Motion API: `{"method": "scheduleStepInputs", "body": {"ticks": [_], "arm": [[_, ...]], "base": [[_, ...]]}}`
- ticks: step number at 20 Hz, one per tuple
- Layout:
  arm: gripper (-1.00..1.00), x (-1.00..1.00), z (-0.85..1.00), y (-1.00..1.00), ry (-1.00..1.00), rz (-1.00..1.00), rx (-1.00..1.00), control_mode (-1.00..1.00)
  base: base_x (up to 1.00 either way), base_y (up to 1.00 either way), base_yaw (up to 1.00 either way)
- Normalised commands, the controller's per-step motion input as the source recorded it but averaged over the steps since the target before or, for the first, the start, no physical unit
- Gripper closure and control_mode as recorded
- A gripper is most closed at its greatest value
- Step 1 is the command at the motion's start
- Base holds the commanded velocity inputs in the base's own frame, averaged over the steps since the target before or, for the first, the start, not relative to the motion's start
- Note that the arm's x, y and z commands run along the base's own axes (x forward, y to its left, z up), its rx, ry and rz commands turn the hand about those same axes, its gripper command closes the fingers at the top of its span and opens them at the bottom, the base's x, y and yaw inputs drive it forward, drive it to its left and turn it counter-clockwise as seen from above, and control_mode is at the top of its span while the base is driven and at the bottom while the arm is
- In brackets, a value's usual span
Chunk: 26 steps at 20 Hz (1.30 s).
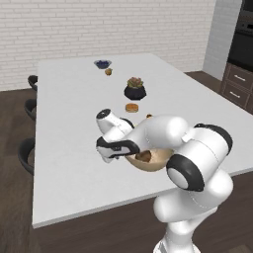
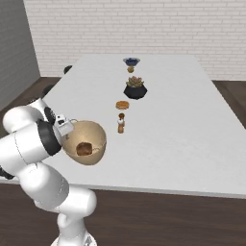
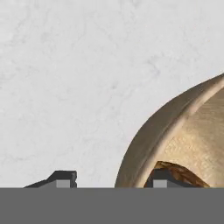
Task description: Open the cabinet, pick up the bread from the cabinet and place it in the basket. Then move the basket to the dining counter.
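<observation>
While the basket (image 2: 85,142) sat on the white table (image 2: 178,125) with the bread (image 2: 84,148) inside, jaws stood spread astride its rim, apparently not gripping.

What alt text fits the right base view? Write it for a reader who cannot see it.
A tan basket holding the bread sits near the front edge of the white dining counter, with the white arm's gripper at its rim. Behind it stand a small wooden shaker, a flat orange round and a potted succulent.

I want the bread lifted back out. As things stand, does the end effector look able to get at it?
Probably yes: the bread lies uncovered in the open basket, and the end effector straddles the basket's rim right beside it.
</observation>
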Motion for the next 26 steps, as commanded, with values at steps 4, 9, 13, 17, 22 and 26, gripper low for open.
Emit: {"method": "scheduleStepInputs", "body": {"ticks": [4,9,13,17,22,26], "arm": [[-1.0,0.09,0.45,-0.06,0.0,0.0,-0.01,-1.0],[-1.0,-0.33,0.9,0.0,-0.11,0.0,0.02,-1.0],[-1.0,-0.84,1.0,-0.04,-0.22,0.0,0.15,-1.0],[-1.0,-1.0,0.98,0.0,-0.3,0.0,0.19,-1.0],[-1.0,-0.96,0.75,-0.09,-0.23,0.01,0.26,-1.0],[-1.0,-0.97,0.49,-0.18,-0.22,-0.03,0.32,-1.0]], "base": [[0.0,0.0,0.0],[0.0,0.0,0.0],[0.0,0.0,0.0],[0.0,0.0,0.0],[0.0,0.0,0.0],[0.0,0.0,0.0]]}}
